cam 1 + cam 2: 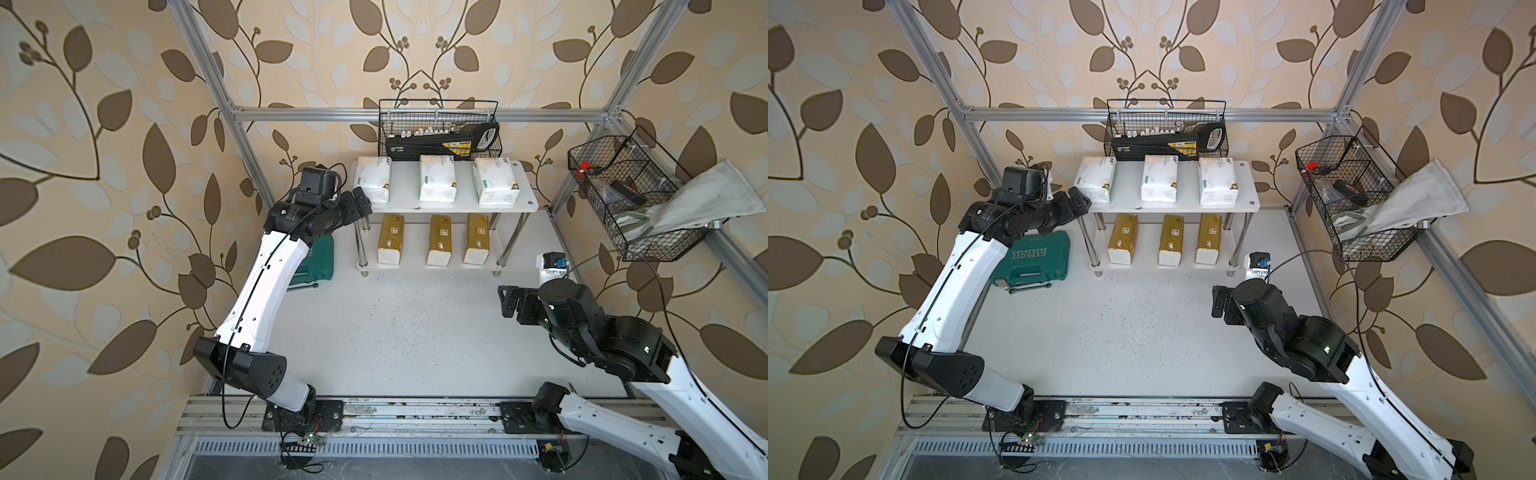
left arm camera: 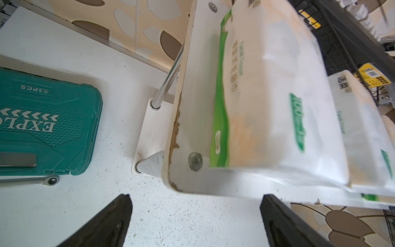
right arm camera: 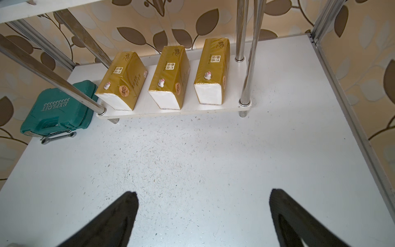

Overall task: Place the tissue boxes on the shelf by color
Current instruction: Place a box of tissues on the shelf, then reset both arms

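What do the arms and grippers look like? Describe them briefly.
The left arm and right arm have curved white shells, bulky black joints and a thin black cable along each. The left gripper and right gripper are black, with flat tapering fingers.

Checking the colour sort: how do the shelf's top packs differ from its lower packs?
The top packs are white with green print; the lower packs are shiny gold with white ends. From above, the top packs show a broader face than the lower packs. Both rows hold three, spaced apart.
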Motion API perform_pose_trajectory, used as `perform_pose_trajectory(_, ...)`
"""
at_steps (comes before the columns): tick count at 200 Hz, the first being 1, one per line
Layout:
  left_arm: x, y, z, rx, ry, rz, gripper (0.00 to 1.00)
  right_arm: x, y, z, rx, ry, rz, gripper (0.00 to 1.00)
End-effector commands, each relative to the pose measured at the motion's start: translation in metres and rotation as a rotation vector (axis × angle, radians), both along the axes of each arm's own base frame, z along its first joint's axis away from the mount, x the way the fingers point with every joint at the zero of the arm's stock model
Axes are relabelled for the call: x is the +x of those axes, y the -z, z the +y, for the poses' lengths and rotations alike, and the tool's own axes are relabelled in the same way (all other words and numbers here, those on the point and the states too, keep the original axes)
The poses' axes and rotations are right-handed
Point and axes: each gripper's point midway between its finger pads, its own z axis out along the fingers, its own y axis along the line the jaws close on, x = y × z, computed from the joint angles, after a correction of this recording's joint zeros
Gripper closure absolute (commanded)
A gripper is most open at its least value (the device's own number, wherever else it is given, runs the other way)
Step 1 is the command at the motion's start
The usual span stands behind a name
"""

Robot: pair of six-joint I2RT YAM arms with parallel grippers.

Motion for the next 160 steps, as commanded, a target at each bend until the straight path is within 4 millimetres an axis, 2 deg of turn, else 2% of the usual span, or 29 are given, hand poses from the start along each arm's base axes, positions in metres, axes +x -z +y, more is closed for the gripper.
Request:
perform_pose_trajectory(1, -0.052, -0.043, 0.028, 0.029, -0.016, -0.124, 0.01, 0.008, -0.017, -0.01, -0.068, 0.026, -0.047, 0.01)
perform_pose_trajectory(12, -0.066, -0.042, 0.041, 0.07, -0.042, -0.143, 0.01, 0.016, -0.021, -0.015, -0.105, 0.049, -0.066, 0.01)
perform_pose_trajectory(19, -0.073, -0.037, 0.05, 0.106, -0.062, -0.153, 0.01, 0.022, -0.024, -0.017, -0.126, 0.056, -0.079, 0.01)
perform_pose_trajectory(41, -0.086, -0.016, 0.077, 0.228, -0.131, -0.191, 0.01, 0.049, -0.026, -0.039, -0.154, 0.149, -0.089, 0.01)
perform_pose_trajectory(56, -0.089, 0.0, 0.093, 0.313, -0.179, -0.221, 0.01, 0.071, -0.016, -0.062, -0.117, 0.232, -0.076, 0.01)
perform_pose_trajectory(64, -0.088, 0.007, 0.101, 0.361, -0.204, -0.236, 0.01, 0.082, -0.004, -0.077, -0.08, 0.281, -0.055, 0.01)
perform_pose_trajectory(82, -0.081, 0.02, 0.117, 0.473, -0.262, -0.257, 0.01, 0.105, 0.029, -0.11, -0.008, 0.388, -0.004, 0.01)
perform_pose_trajectory(95, -0.073, 0.03, 0.124, 0.556, -0.287, -0.264, 0.01, 0.117, 0.053, -0.125, -0.043, 0.431, 0.008, 0.01)
perform_pose_trajectory(129, -0.042, 0.066, 0.13, 0.744, -0.257, -0.218, 0.01, 0.134, 0.091, -0.147, -0.2, 0.489, -0.066, 0.01)
perform_pose_trajectory(144, -0.03, 0.085, 0.133, 0.746, -0.265, -0.211, 0.01, 0.137, 0.103, -0.152, -0.237, 0.508, -0.084, 0.01)
perform_pose_trajectory(160, -0.022, 0.099, 0.134, 0.718, -0.28, -0.29, 0.01, 0.141, 0.119, -0.154, -0.265, 0.503, -0.101, 0.01)
